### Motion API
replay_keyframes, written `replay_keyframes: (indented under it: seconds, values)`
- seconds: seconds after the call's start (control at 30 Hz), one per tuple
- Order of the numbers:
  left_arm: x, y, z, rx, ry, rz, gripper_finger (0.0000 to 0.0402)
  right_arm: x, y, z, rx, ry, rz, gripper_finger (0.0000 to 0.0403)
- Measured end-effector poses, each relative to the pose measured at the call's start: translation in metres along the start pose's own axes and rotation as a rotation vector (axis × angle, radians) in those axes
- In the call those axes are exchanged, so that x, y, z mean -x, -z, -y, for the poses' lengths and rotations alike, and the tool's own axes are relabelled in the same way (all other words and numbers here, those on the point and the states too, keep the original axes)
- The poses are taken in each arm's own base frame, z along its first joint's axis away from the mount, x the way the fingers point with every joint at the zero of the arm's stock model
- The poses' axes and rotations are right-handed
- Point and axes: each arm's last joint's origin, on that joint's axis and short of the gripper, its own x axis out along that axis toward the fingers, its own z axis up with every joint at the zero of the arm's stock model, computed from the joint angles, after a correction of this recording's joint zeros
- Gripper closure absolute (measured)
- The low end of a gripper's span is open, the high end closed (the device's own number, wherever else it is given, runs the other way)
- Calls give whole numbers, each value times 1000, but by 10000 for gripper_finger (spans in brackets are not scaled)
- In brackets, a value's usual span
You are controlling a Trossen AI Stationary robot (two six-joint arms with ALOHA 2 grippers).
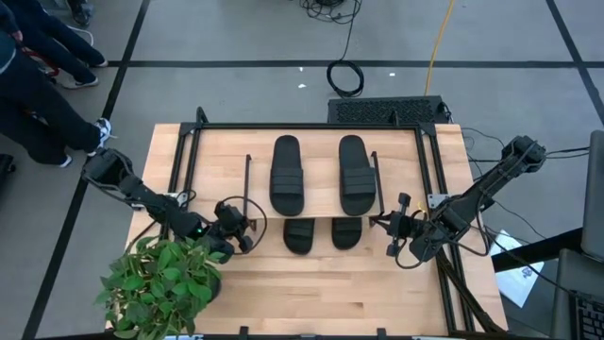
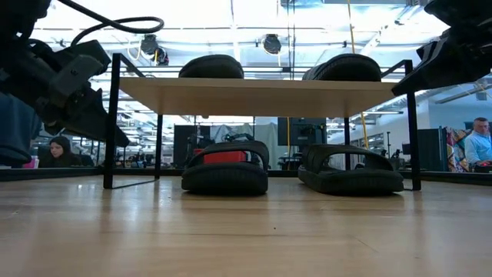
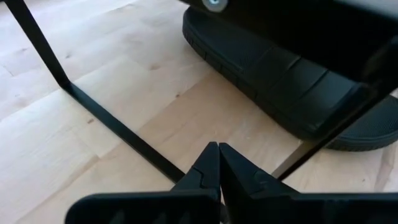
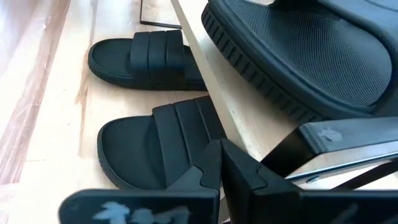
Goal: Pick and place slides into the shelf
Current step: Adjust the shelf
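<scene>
The shelf (image 1: 321, 151) stands mid-table on thin black legs, its wooden board (image 2: 261, 96) level. Two black slides (image 1: 286, 175) (image 1: 356, 175) lie soles down on the board. Two more (image 1: 301, 234) (image 1: 346, 231) rest on the table under it, their near ends sticking out past the board's near edge. My left gripper (image 1: 251, 229) is shut, just left of the shelf's near left leg, above the table. My right gripper (image 1: 383, 224) is shut too, beside the shelf's near right corner. Each wrist view shows shut fingertips (image 3: 219, 155) (image 4: 221, 155) with nothing between them.
A green potted plant (image 1: 165, 283) stands at the table's near left corner, close under the left arm. A large black metal frame (image 1: 189, 142) runs around the table. People (image 1: 38, 85) stand off the table's far left. Bare wood lies along the near edge (image 1: 321, 293).
</scene>
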Motion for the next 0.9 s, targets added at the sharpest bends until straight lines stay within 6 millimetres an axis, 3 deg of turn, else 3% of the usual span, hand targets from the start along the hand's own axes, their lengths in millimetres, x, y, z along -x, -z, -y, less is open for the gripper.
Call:
replay_keyframes:
  seconds: [0.3, 0.57, 0.73, 0.9]
  values:
    - [6, 1, -9, -93, -53, -27, 401, 3, -3, -3, -6, -148, -23, 403]
    - [35, -17, -29, -130, -73, 45, 401, 16, -19, 4, -13, -289, 89, 403]
    - [57, -28, -40, -332, -46, 121, 401, 33, -27, 23, -25, -361, 186, 403]
    - [72, -39, -35, -535, 99, 216, 401, 45, -26, 39, -37, -408, 275, 403]
